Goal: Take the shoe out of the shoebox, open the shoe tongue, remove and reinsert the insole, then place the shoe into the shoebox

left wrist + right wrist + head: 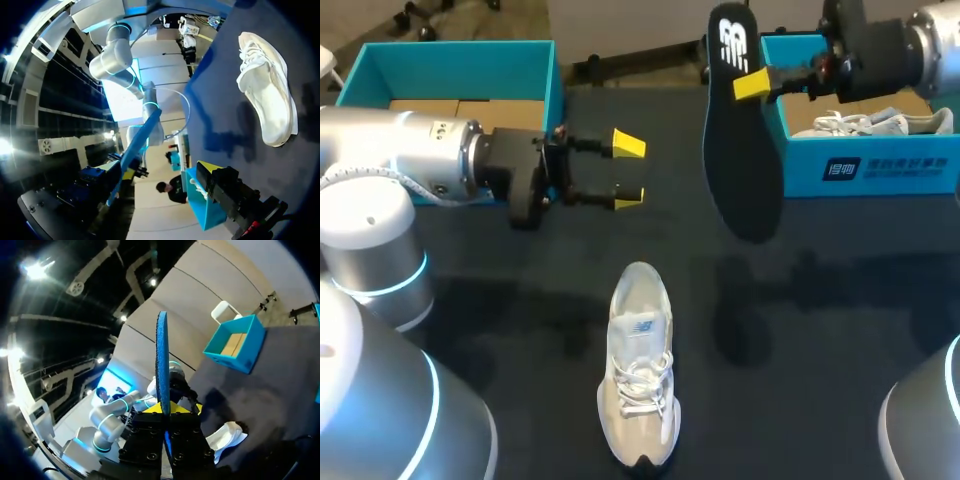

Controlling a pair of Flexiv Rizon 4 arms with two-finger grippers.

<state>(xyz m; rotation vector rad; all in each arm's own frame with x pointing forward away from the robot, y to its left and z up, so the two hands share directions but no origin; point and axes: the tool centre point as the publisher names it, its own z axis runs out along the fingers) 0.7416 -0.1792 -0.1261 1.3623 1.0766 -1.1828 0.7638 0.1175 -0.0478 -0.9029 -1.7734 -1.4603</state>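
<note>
Right gripper [748, 85] grips the black insole [740, 170], which hangs heel-up by the right shoebox [880, 170]; the shoe [640, 370] lies mid-table [820, 300] near the front edge, toe frontward, nearer the wide-open, empty left gripper [628, 170].

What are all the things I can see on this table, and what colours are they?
Shoe: one, white and beige, lying on the table near its middle.
Insole: one, black, held in the air by the right claw.
Shoeboxes: two, teal; left shoebox at the far left, right shoebox at the far right.
Second shoe: one, pale grey, inside the right shoebox.
Table: one, black cover.
Left claw: one, yellow tips, open and empty, beside the left shoebox.
Right claw: one, yellow tips, shut on the insole.
</note>
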